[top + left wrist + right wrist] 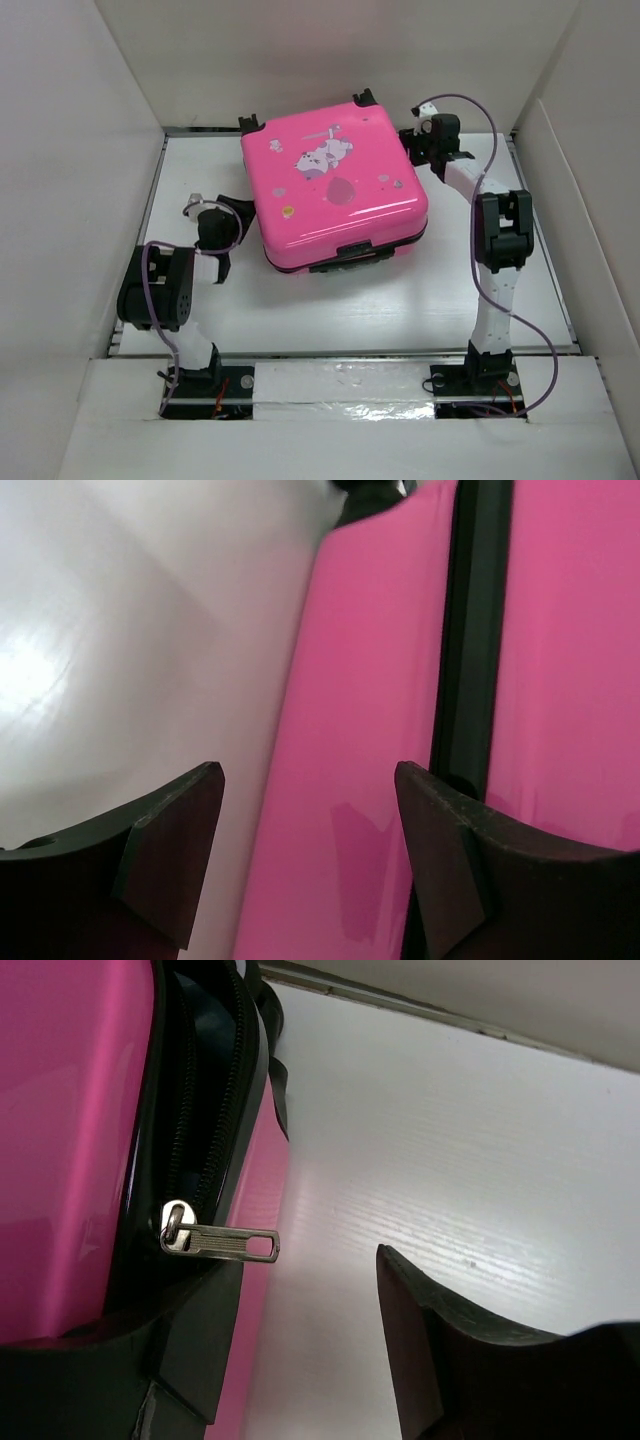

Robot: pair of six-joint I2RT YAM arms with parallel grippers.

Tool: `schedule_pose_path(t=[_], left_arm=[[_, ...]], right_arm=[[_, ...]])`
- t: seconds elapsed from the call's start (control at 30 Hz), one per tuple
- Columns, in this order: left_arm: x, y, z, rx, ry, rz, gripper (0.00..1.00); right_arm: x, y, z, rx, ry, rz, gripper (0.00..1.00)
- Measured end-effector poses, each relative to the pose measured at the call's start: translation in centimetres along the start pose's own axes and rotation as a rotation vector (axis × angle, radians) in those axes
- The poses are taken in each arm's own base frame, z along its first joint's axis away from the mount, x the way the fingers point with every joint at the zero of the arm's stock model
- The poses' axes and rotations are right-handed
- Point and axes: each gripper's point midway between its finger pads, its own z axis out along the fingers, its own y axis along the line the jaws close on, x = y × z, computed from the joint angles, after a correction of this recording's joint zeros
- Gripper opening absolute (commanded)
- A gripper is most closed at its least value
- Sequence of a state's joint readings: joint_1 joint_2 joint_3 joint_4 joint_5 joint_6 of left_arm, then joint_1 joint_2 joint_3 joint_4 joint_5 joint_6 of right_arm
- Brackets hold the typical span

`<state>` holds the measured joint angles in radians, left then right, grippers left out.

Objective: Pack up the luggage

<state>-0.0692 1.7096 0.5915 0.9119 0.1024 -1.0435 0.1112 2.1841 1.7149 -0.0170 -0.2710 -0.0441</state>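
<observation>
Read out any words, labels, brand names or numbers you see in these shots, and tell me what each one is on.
No text can be read in any view.
On the luggage: a cartoon animal sticker and smaller stickers, too small to tell whether any carry lettering.
On the zipper pull: ribbed metal, no brand or number visible.

Your site: a robot lab test cell. Listed evidence: one white table, boxed in by plain white board walls; left arm and right arm bolted at its near edge; purple cables looped along them; shiny tape between the bases.
</observation>
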Motion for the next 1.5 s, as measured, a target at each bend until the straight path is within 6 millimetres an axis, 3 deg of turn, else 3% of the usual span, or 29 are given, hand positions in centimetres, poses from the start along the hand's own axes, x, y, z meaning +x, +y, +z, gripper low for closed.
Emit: schedule_pose_path(t=[0.23, 0.43, 0.73, 0.83, 0.9, 1.03, 1.1, 1.13, 1.17, 1.27, 1.37, 1.5], left_arm=[[4.0, 0.9, -6.7, 0.004, -0.043, 0.066, 0.66], [10.6, 1.5, -11.3, 0.021, 0.091, 0.187, 0.66], [11.2, 2.4, -12.1, -0.012, 0.141, 0.264, 0.67], [11.2, 2.3, -12.1, -0.013, 0.144, 0.279, 0.67], [11.2, 2.4, -12.3, -0.019, 0.149, 0.285, 0.67], [10.9, -0.1, -12.3, 0.047, 0.149, 0.287, 0.67], [10.8, -1.2, -12.5, 0.078, 0.151, 0.294, 0.67], [10.8, -1.7, -12.6, 0.09, 0.153, 0.295, 0.67], [10.8, -2.2, -12.7, 0.103, 0.154, 0.297, 0.67], [10.6, -3.0, -12.7, 0.121, 0.152, 0.309, 0.68], [10.4, -3.5, -12.5, 0.126, 0.147, 0.324, 0.68], [9.7, -4.0, -11.9, 0.123, 0.124, 0.326, 0.68]], right_arm=[[-2.1, 2.1, 2.9, -0.07, 0.006, -0.142, 0.67], [-4.2, 2.2, 4.9, -0.063, -0.006, -0.222, 0.77], [-6.1, 3.9, 5.1, -0.099, -0.037, -0.162, 0.87], [-9.8, 4.9, 4.3, -0.142, -0.139, -0.092, 0.95], [-13.3, 6.3, 2.5, -0.226, -0.225, -0.013, 0.97], [-19.9, 11.6, -4.3, -0.49, -0.347, 0.095, 0.99], [-22.5, 13.6, -8.4, -0.583, -0.417, 0.086, 0.82], [-22.7, 14.1, -11.2, -0.598, -0.43, 0.089, 0.72], [-22.5, 14.5, -13.6, -0.605, -0.444, 0.088, 0.39], [-20.8, 15.7, -21.0, -0.595, -0.528, 0.034, 0.0], [-16.6, 18.9, -26.4, -0.56, -0.598, -0.016, 0.0], [-6.4, 26.8, -30.2, -0.629, -0.574, -0.06, 0.0]])
